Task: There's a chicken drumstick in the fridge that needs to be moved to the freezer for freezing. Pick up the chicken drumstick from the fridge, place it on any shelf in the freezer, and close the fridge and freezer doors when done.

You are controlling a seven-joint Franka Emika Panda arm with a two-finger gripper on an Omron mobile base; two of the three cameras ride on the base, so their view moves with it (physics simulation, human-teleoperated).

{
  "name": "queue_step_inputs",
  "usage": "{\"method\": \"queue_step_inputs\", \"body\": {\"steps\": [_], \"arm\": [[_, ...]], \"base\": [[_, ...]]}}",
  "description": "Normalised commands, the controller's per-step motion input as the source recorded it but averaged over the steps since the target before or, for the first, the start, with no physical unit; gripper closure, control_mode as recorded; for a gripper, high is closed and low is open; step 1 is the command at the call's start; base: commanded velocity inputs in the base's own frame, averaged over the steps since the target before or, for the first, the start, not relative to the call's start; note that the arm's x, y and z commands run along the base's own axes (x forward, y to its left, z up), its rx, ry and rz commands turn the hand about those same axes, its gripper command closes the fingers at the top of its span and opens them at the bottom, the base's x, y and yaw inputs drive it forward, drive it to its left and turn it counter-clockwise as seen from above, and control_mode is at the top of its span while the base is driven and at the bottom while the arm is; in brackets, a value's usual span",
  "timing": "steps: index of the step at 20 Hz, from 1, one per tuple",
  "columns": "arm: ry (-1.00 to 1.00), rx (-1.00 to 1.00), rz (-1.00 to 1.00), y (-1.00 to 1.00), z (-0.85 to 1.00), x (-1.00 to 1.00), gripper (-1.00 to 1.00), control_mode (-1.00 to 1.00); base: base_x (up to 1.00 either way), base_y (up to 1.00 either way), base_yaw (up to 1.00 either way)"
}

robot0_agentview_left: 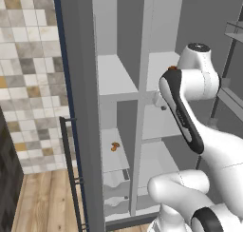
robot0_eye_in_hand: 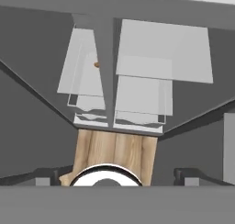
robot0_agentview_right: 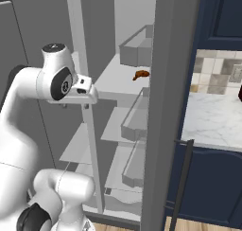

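1. Fridge (robot0_agentview_right: 130, 22): open; the step in hand is the pickup.
2. My pincer (robot0_eye_in_hand: 115, 175): tips wide apart, holding nothing (aimed downward).
3. Chicken drumstick (robot0_agentview_right: 141, 74): on the upper fridge shelf, at 3 o'clock from my pincer in the right base view. Next I judge I must swing over and straddle it.

Mottled beige tile wall (robot0_agentview_left: 28, 79), wood plank floor (robot0_agentview_left: 42, 202), navy cabinets (robot0_agentview_right: 208, 178), white marble counter (robot0_agentview_right: 212, 119).

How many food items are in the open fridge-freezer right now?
2. The chicken drumstick lies on an upper shelf of the fridge. A rounder orange-tan lump sits on a lower shelf of the freezer. More may be hidden.
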Motion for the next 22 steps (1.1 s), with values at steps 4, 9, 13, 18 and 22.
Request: {"method": "queue_step_inputs", "body": {"steps": [4, 9, 13, 18, 22], "arm": [[-0.10, 0.00, -0.06, -0.55, 0.21, 0.00, -1.00, -1.00], [-0.05, 0.00, -0.05, -0.53, 0.21, 0.15, -1.00, -1.00], [-0.01, 0.00, -0.07, -0.39, 0.12, 0.41, -1.00, -1.00], [-0.03, 0.00, -0.08, -0.42, 0.07, 0.44, -1.00, -1.00], [-0.17, 0.00, 0.00, -0.34, 0.08, 0.48, -1.00, -1.00]], "base": [[0.00, 0.00, 0.00], [0.00, 0.00, 0.00], [0.00, 0.00, 0.00], [0.00, 0.00, 0.00], [0.00, 0.00, 0.00]]}}
